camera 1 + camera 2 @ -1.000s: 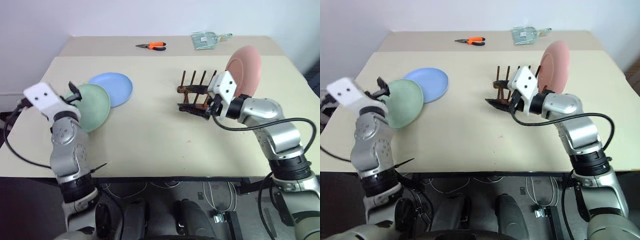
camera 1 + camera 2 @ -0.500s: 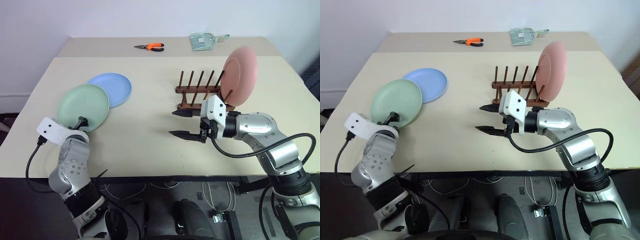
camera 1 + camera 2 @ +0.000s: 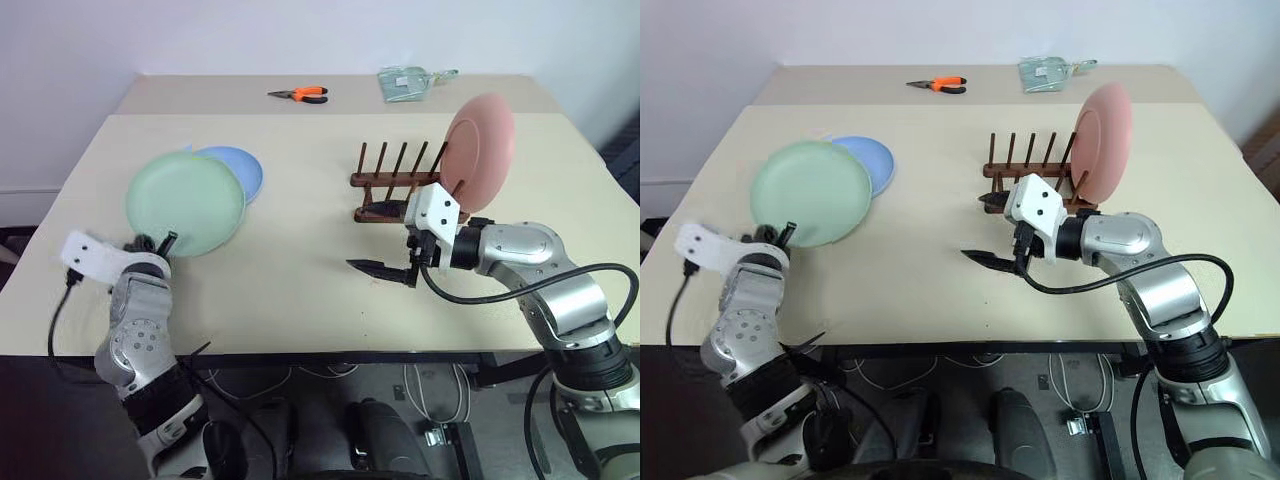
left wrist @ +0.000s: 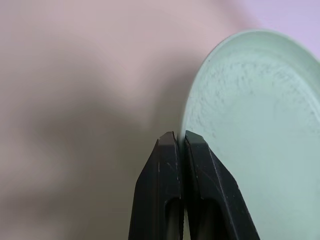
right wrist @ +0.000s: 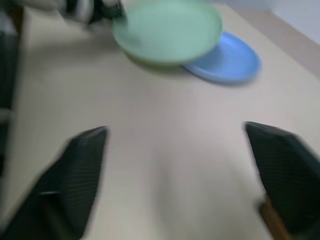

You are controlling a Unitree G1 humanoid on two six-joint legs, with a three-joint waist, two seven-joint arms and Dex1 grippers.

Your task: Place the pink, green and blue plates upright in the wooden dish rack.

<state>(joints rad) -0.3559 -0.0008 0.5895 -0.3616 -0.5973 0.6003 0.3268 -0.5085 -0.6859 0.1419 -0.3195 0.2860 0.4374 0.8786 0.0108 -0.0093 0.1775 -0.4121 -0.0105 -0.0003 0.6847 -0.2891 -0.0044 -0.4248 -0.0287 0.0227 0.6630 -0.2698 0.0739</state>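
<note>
Gripping green plate (image 3: 185, 203) by near rim, left jaws (image 4: 179, 142) pinched shut, plate tilted up over blue plate (image 3: 243, 168). Right jaws (image 3: 392, 241) wide open, empty. Pink plate (image 3: 479, 138) upright in rack (image 3: 395, 183). Advice: keep pinch firm, carry edge-on, hand over above surface (image 3: 300, 270).

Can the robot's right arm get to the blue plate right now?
Probably not easily. The blue plate lies far across the table on the robot's left, and the green plate, which the left gripper holds, hangs over most of it. The right gripper is open by the wooden dish rack.
</note>
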